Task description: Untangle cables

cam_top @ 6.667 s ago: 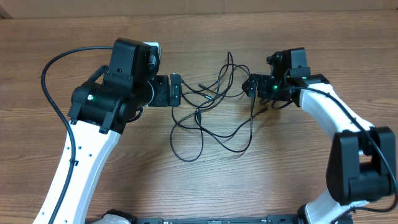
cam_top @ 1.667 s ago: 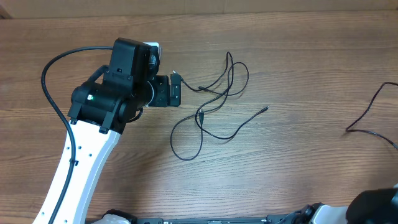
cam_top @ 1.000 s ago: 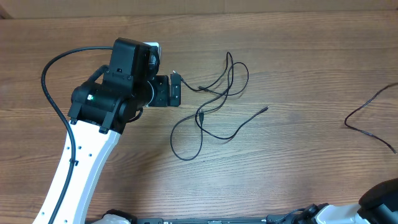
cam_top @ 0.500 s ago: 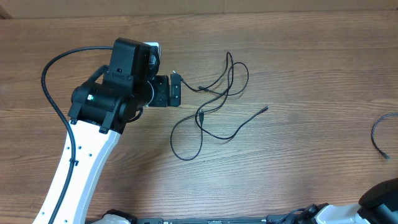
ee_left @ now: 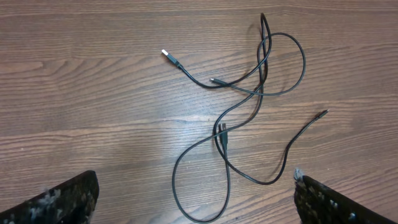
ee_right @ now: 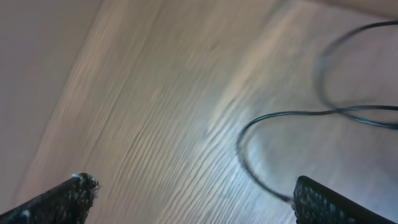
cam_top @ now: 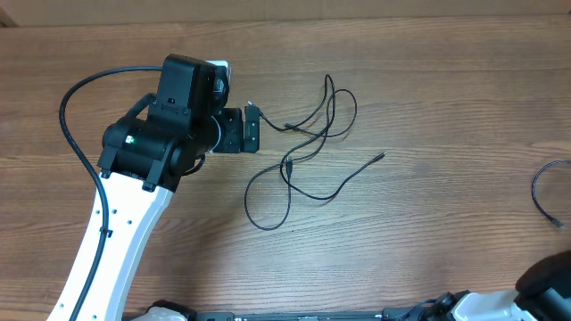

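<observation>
Cables, overhead: tangle at tabletop centre, just beside left gripper; one loose cable at right edge.
Left wrist: fingers spread wide, nothing between, tangle ahead on wood.
Right wrist: right gripper gaping, empty; loose cable's loop, blurred, lies ahead.

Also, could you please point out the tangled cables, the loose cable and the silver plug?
tangled cables (cam_top: pixel 288 166): overhead view, middle crossing.
loose cable (cam_top: pixel 534 189): overhead view, its bend.
silver plug (ee_left: pixel 166 53): left wrist view, its metal tip.

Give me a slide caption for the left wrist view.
Open left end effector facing loosely crossed black cables lying on the wooden table.
</observation>
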`<state>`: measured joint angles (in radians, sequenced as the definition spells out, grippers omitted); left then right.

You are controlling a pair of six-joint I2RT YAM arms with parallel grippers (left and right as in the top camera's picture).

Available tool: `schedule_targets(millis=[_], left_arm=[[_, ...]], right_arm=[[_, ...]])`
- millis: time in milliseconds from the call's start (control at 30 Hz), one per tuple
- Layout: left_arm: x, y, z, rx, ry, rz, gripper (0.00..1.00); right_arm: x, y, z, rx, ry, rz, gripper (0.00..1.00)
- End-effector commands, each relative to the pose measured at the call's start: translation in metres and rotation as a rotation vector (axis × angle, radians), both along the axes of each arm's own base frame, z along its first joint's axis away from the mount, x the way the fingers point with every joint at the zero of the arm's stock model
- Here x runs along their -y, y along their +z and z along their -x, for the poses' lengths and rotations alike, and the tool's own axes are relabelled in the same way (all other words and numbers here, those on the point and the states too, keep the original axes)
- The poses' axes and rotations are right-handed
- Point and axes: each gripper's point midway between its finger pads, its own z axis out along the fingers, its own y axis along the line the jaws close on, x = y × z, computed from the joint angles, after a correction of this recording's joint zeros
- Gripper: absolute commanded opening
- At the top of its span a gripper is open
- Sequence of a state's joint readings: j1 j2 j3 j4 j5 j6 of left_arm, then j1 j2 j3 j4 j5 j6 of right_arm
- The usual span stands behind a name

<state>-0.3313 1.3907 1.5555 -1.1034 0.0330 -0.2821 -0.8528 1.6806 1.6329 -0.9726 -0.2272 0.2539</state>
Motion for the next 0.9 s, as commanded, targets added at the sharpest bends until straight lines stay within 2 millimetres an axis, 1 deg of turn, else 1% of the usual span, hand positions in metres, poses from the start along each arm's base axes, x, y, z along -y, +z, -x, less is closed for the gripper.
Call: schedule_targets(millis=[0,200,267,300,333,400,433,467,567,600,667,700,733,767,867], left_arm=[[0.0,0.005,0.001,0.012,0.001,0.013,1.0],[0.0,0.005,0.001,0.012,0.001,0.013,1.0],[0.0,0.005,0.001,0.012,0.001,0.013,1.0],[0.0,0.005,0.001,0.012,0.001,0.013,0.99],[0.0,0.005,0.001,0.012,0.001,0.013,1.0],[0.0,0.005,0.001,0.012,0.001,0.013,1.0],[0.0,0.005,0.001,0.012,0.001,0.013,1.0],[0.0,0.005,0.001,0.012,0.001,0.013,1.0],[0.0,0.005,0.001,0.012,0.001,0.013,1.0],[0.0,0.005,0.001,0.012,0.001,0.013,1.0],[0.0,0.005,0.001,0.012,0.001,0.013,1.0],[0.0,0.005,0.001,0.012,0.001,0.013,1.0],[0.0,0.005,0.001,0.012,0.001,0.013,1.0],[0.0,0.005,0.001,0.012,0.001,0.013,1.0],[0.0,0.005,0.001,0.012,0.001,0.013,1.0]], right_arm=[[-0.041,-0.029,-0.036,-0.026,0.256,-0.05,1.0],[-0.105,-0.062,-0.079,-0.088,0.49,-0.085,1.0],[-0.136,-0.071,-0.097,-0.082,0.602,-0.093,1.0],[-0.147,-0.073,-0.104,-0.076,0.638,-0.098,1.0],[-0.175,-0.08,-0.12,-0.054,0.713,-0.12,1.0],[-0.21,-0.09,-0.136,-0.023,0.805,-0.17,1.0],[-0.222,-0.095,-0.141,-0.015,0.833,-0.19,1.0],[-0.244,-0.103,-0.148,-0.006,0.871,-0.234,1.0],[-0.282,-0.119,-0.158,0.002,0.957,-0.287,1.0],[-0.304,-0.13,-0.162,-0.008,0.994,-0.309,1.0],[-0.324,-0.138,-0.163,-0.021,1.026,-0.322,1.0],[-0.339,-0.142,-0.163,-0.026,1.059,-0.332,1.0],[-0.348,-0.142,-0.163,-0.025,1.078,-0.335,1.0],[-0.361,-0.144,-0.162,-0.028,1.106,-0.339,1.0],[-0.398,-0.139,-0.158,-0.006,1.188,-0.371,1.0]])
